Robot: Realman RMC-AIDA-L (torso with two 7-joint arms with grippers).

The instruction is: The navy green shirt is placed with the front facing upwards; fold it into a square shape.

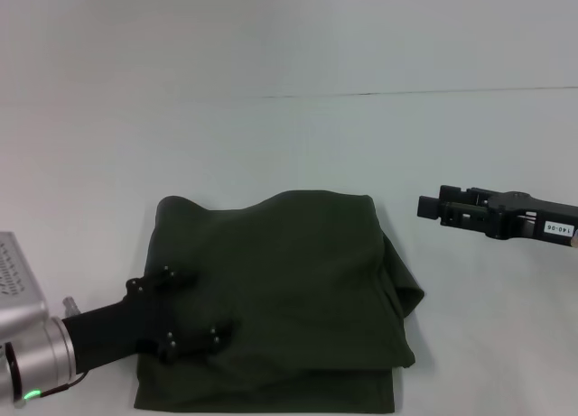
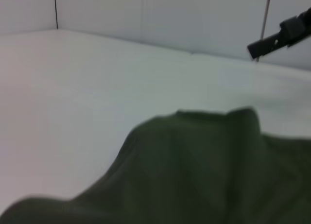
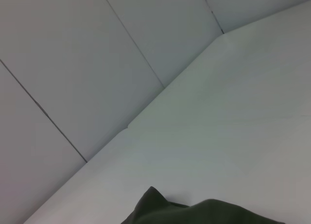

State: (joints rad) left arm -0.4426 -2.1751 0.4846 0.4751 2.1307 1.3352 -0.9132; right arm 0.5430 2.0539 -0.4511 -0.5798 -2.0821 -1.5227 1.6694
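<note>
The navy green shirt (image 1: 298,281) lies folded into a rough rectangle on the white table, with no lettering showing. One layer bulges out at its right edge, and a lower layer sticks out along the front. My left gripper (image 1: 200,309) rests on the shirt's front-left part, its two fingers (image 1: 167,279) spread open on the cloth. My right gripper (image 1: 424,208) hovers to the right of the shirt, apart from it. The left wrist view shows the shirt (image 2: 204,170) close up and the right gripper (image 2: 257,48) far off. A shirt corner (image 3: 204,212) shows in the right wrist view.
The white table (image 1: 271,145) runs far beyond the shirt on every side and meets a white wall (image 1: 289,37) at the back. Panel seams line the wall (image 3: 97,63) in the right wrist view.
</note>
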